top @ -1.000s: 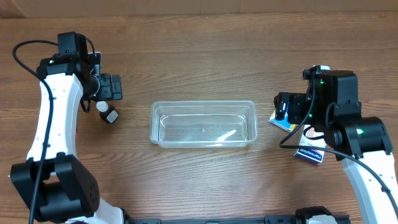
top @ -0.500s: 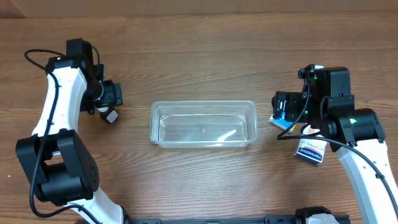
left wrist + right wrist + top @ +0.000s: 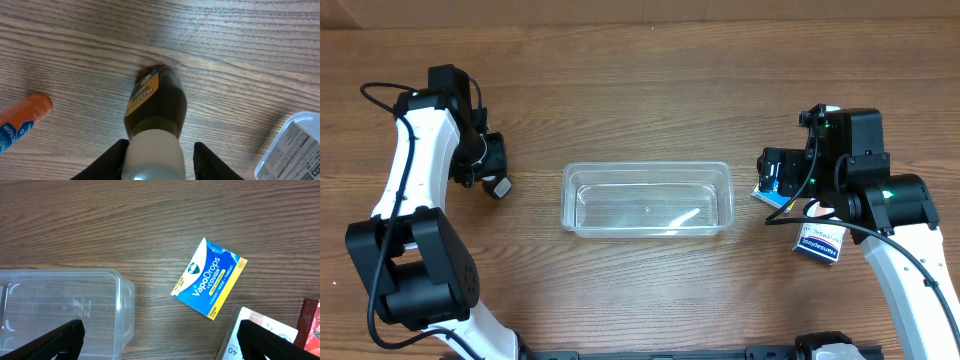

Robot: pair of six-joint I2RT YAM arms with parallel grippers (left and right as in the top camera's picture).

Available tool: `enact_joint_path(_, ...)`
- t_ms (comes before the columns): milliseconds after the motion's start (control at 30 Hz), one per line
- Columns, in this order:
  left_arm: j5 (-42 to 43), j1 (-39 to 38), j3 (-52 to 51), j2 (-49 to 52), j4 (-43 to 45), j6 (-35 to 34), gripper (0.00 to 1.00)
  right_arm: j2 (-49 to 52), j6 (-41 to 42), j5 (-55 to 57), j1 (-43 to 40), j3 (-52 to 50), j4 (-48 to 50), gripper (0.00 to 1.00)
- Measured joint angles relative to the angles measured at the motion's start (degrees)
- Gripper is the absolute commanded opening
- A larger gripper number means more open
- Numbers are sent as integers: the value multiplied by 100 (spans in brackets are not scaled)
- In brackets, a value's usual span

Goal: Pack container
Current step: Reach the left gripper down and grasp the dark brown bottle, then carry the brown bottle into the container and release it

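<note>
Cap [image 3: 154, 155] of a brown bottle [image 3: 157, 102] is flanked by the fingers [image 3: 112, 160] of the left pincer [image 3: 159, 162]. The jaws are parted, and a thin gap is seen between the cap and the right-hand finger, so nothing is gripped yet. The bottle stands upright on the tabletop [image 3: 240, 50], its cap up toward the pincer, with its yellow label in view. Ahead and to the left of the pincer an orange tube [image 3: 22, 120] is found. Close on the right, the clear container is cut off by the frame edge.

The right pincer [image 3: 160, 335] is held wide open above the tabletop, with nothing held. Just beside its left finger the container [image 3: 65, 305] is seen, clear, its rounded corner reaching toward the gap between the fingers. By the right finger a white box [image 3: 252, 332] is partly shown. Farther ahead, slightly right of the pincer's midline, a blue box [image 3: 210, 277] marked VapoDrops is laid flat, apart from the container.
</note>
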Motion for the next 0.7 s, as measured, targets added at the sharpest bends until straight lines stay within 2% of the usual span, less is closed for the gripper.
enact_joint_path(233,-17,0,0,0,-9,7,20,0,0,0,0,0,0,100)
enact_joint_path(333,-42,0,0,0,-24,0,4,0,0,0,0,0,0,100)
enact_joint_path(567,-39,-9,142,0,-468,-238,4,-2,-2,2,0,0,-57,100)
enact_joint_path(700,-24,-345,957,-181,-1220,-737,4,-144,0,9,-2,0,-103,100)
